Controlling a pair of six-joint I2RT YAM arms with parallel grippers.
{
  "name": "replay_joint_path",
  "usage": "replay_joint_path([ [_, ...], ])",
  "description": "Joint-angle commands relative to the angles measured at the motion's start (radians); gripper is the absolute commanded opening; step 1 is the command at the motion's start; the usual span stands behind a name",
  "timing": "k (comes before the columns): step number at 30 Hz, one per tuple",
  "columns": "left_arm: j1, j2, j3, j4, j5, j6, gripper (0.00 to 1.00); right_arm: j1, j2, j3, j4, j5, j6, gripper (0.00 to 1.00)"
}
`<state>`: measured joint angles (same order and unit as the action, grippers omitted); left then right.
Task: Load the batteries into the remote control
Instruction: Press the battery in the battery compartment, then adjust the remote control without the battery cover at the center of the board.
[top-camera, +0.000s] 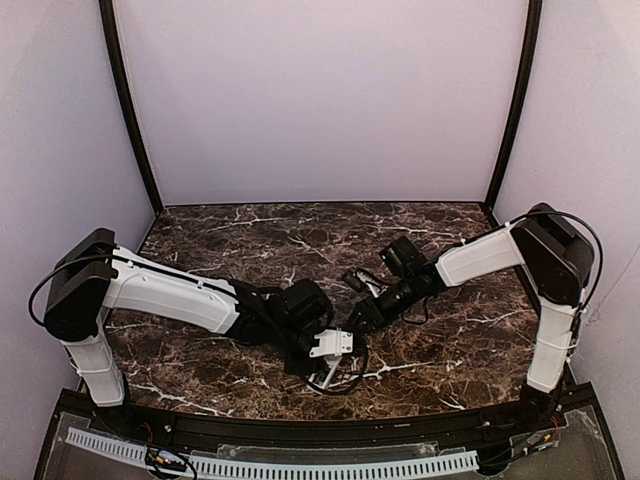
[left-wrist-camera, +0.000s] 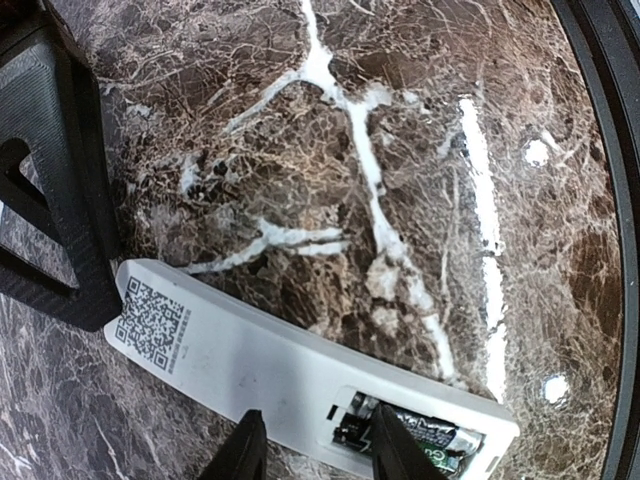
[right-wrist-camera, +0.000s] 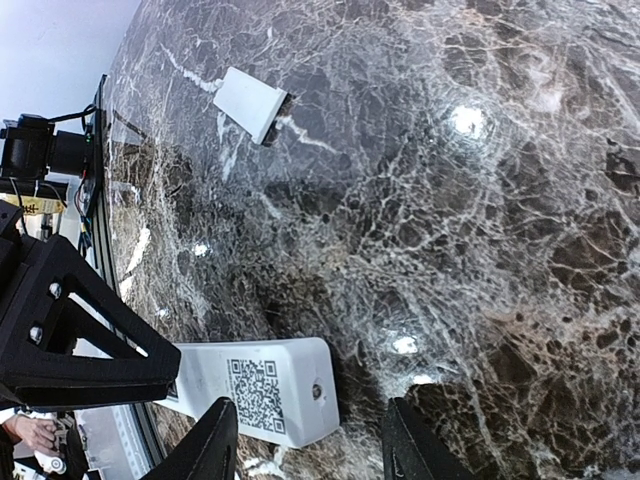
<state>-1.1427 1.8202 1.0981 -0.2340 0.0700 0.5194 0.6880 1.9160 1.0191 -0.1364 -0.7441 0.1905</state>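
The white remote control (left-wrist-camera: 250, 355) lies face down on the marble table, with a QR label at one end. Its battery bay at the other end is open, and batteries (left-wrist-camera: 430, 440) lie inside it. My left gripper (left-wrist-camera: 318, 455) is open, its fingers standing over the remote near the bay. My right gripper (right-wrist-camera: 308, 450) is open at the remote's QR end (right-wrist-camera: 262, 392), one finger over it and the other over bare table. In the top view the remote (top-camera: 331, 345) lies between the left gripper (top-camera: 322, 362) and the right gripper (top-camera: 352, 325).
A small white battery cover (right-wrist-camera: 250, 103) lies on the table away from the remote. The table's black front rim (left-wrist-camera: 610, 150) runs close by the remote's bay end. White walls enclose the table's back and sides.
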Motion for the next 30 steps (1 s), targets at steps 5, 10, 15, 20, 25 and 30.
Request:
replay_joint_path([
  [5,-0.001,0.003,-0.007,-0.095,-0.025,-0.004,0.37,-0.013,-0.021,-0.029,-0.037,0.032,-0.011,0.48],
  [10,0.003,-0.059,0.028,-0.054,-0.076,-0.024,0.39,-0.013,-0.027,-0.028,-0.034,0.029,-0.006,0.48],
  [15,0.055,-0.133,0.031,-0.006,-0.077,-0.102,0.44,-0.013,-0.032,-0.024,-0.039,0.031,-0.006,0.48],
  [20,0.139,-0.225,-0.046,0.050,-0.056,-0.232,0.56,-0.015,-0.038,-0.020,-0.039,0.030,-0.008,0.52],
  [25,0.207,-0.256,-0.101,0.070,-0.129,-0.371,0.65,-0.015,-0.038,-0.020,-0.028,-0.020,-0.003,0.54],
  [30,0.251,-0.276,-0.136,0.084,-0.129,-0.443,0.69,0.014,-0.038,-0.037,-0.002,-0.065,0.007,0.52],
])
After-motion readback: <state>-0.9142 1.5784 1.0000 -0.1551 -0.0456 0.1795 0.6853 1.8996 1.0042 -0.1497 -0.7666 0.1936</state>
